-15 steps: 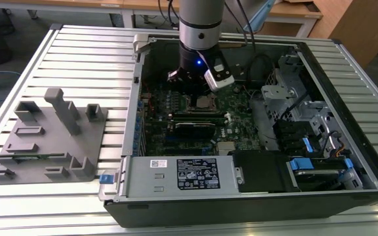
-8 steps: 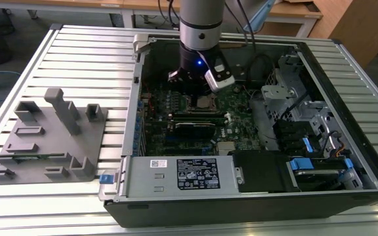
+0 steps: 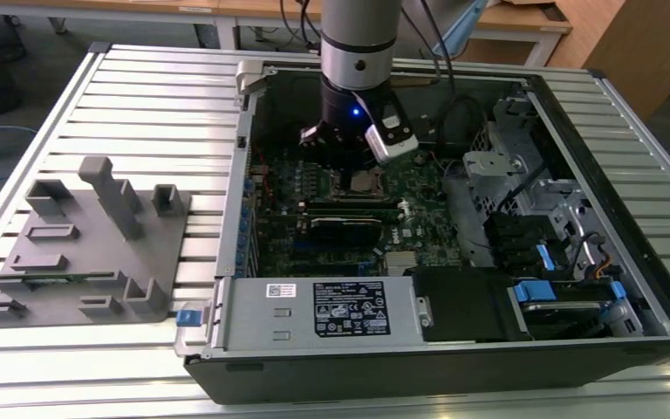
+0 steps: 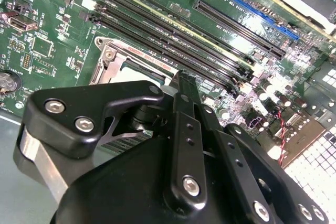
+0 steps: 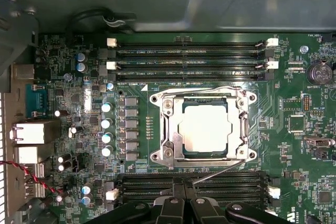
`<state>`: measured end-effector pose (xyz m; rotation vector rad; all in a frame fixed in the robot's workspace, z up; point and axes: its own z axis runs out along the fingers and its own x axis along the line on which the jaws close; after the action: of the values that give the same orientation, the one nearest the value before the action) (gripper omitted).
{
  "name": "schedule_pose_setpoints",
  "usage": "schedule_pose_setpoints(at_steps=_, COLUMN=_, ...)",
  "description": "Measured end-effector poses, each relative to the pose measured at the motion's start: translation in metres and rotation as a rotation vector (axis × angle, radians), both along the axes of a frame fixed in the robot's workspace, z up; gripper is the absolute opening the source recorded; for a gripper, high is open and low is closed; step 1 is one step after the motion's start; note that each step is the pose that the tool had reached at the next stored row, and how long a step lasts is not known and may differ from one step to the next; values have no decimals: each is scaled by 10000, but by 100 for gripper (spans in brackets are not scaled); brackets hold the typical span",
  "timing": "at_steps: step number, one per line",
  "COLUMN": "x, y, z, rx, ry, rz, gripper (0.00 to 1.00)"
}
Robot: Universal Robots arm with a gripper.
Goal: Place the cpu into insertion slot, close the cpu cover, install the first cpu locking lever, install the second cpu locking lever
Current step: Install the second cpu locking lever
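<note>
We are judging that a locking lever is the step in hand: the cpu (image 5: 205,128) is sitting in the insertion slot (image 5: 157,129) with the cpu cover (image 5: 173,141) lying flat over it. It calls for a slow, steady press until the lever (image 5: 218,172) tucks under its catch. The gripper (image 5: 184,186), fingers closed together and holding nothing, is hovering just beside the socket's edge.

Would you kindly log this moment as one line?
cpu: in insertion slot | cpu cover: closed | end effector: beside socket, shut
</note>
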<state>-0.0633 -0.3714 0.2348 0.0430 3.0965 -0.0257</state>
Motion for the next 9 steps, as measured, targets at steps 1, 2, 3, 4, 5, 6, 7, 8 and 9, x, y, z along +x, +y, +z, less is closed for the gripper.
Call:
schedule_pose_setpoints(at_steps=1, x=0, y=0, z=-1, rx=0, ry=0, rz=0, gripper=10)
schedule_pose_setpoints(at_steps=2, x=-1, y=0, z=-6, rx=3, ry=-5, rz=1, gripper=10)
schedule_pose_setpoints(at_steps=3, x=-4, y=1, z=-12, rx=3, ry=-8, rz=1, gripper=10)
schedule_pose_setpoints(at_steps=4, x=-9, y=0, z=-20, rx=1, ry=-11, rz=1, gripper=10)
schedule_pose_setpoints(at_steps=5, x=-15, y=0, z=-32, rx=0, ry=-15, rz=0, gripper=10)
schedule_pose_setpoints(at_steps=6, x=-17, y=0, z=-43, rx=1, ry=-18, rz=0, gripper=10)
schedule_pose_setpoints(at_steps=7, x=-17, y=0, z=-55, rx=0, ry=-18, rz=1, gripper=10)
schedule_pose_setpoints(at_steps=8, x=-17, y=0, z=-69, rx=0, ry=-18, rz=2, gripper=10)
schedule_pose_setpoints(at_steps=9, x=-20, y=0, z=-83, rx=0, ry=-19, rz=1, gripper=10)
